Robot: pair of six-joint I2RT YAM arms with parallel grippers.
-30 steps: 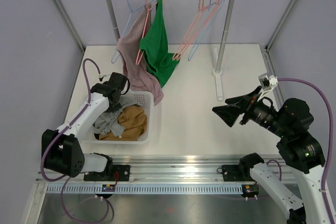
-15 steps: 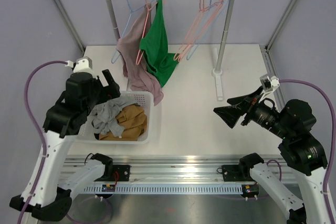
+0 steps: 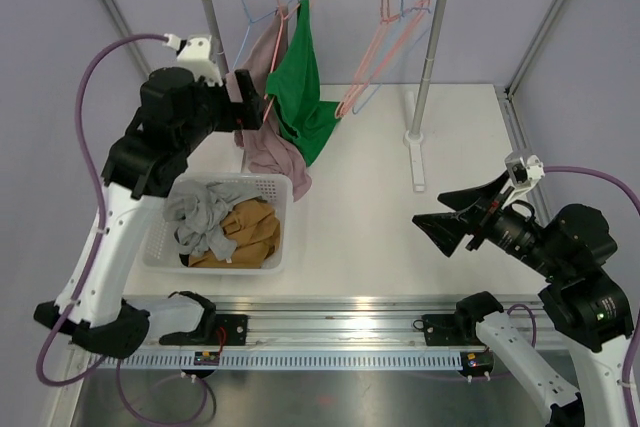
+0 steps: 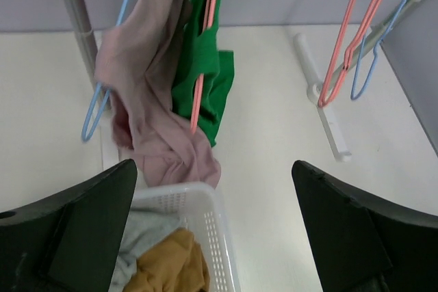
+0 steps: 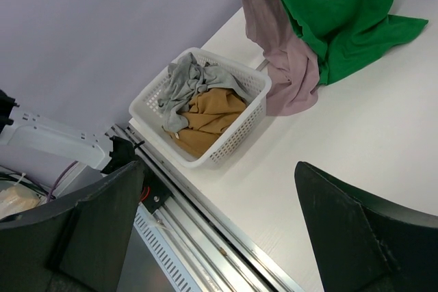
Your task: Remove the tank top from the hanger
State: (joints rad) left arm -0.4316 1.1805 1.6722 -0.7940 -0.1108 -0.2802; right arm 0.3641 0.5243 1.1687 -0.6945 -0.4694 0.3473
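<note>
A mauve tank top [image 3: 268,152] hangs on a blue hanger [image 3: 243,37], its hem drooping onto the table just behind the basket. Beside it a green tank top [image 3: 300,77] hangs on a pink hanger [image 3: 272,97]. My left gripper [image 3: 250,107] is raised just left of the mauve one, open and holding nothing. In the left wrist view the left gripper [image 4: 213,169] looks down at the mauve top [image 4: 147,66] and green top [image 4: 209,80]. My right gripper [image 3: 432,209] hovers open at the right, well away from the rack; in its own view the right gripper [image 5: 219,169] is empty.
A white basket [image 3: 285,232] at the front left holds a grey garment [image 3: 200,222] and a mustard one [image 3: 250,232]. Empty pink and blue hangers [image 3: 385,42] hang at the rail's right end. The rack's right post [image 3: 427,67] and foot [image 3: 416,162] stand mid-table.
My left arm has risen from the basket to the rack and its gripper has opened, leaving the grey garment in the basket. The right arm has drifted slightly right and down.
</note>
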